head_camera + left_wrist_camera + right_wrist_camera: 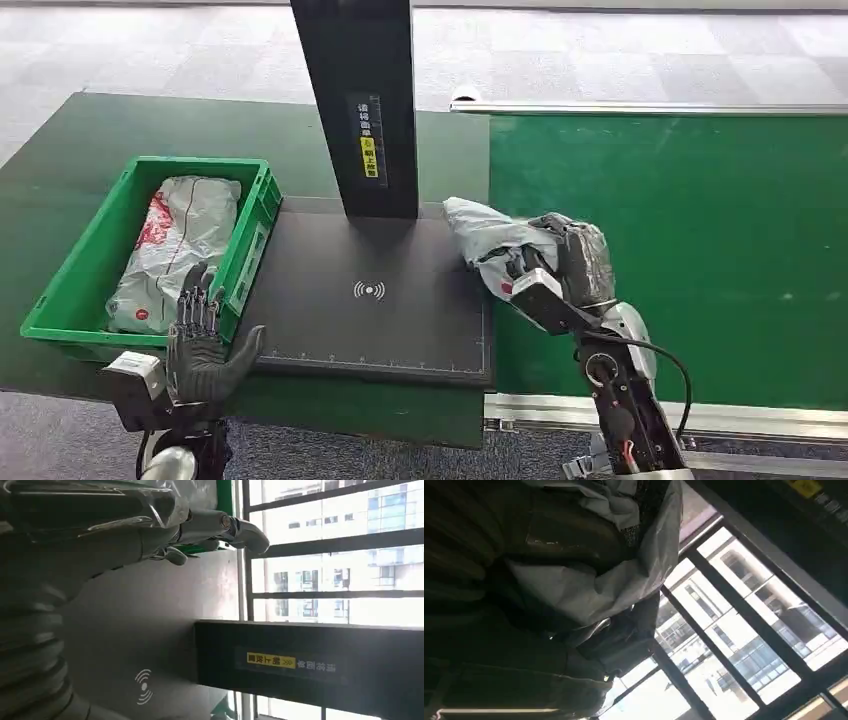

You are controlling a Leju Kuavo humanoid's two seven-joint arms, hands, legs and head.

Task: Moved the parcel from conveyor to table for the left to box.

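A: Where is the parcel [487, 240]?
B: In the right hand [560, 268], whose fingers [528, 262] are wrapped around the grey bag; it hangs at the seam between the green conveyor [680, 250] and the black pad [370, 295] on the worktop [60, 150]

A: And the left hand [200, 345]?
B: Fingers spread, holding nothing, raised just beside the green crate [255, 225], which already holds one bag [175, 250]

A: Progress?
B: Pick-up done; set-down on the pad and boxing by the left hand appear to remain
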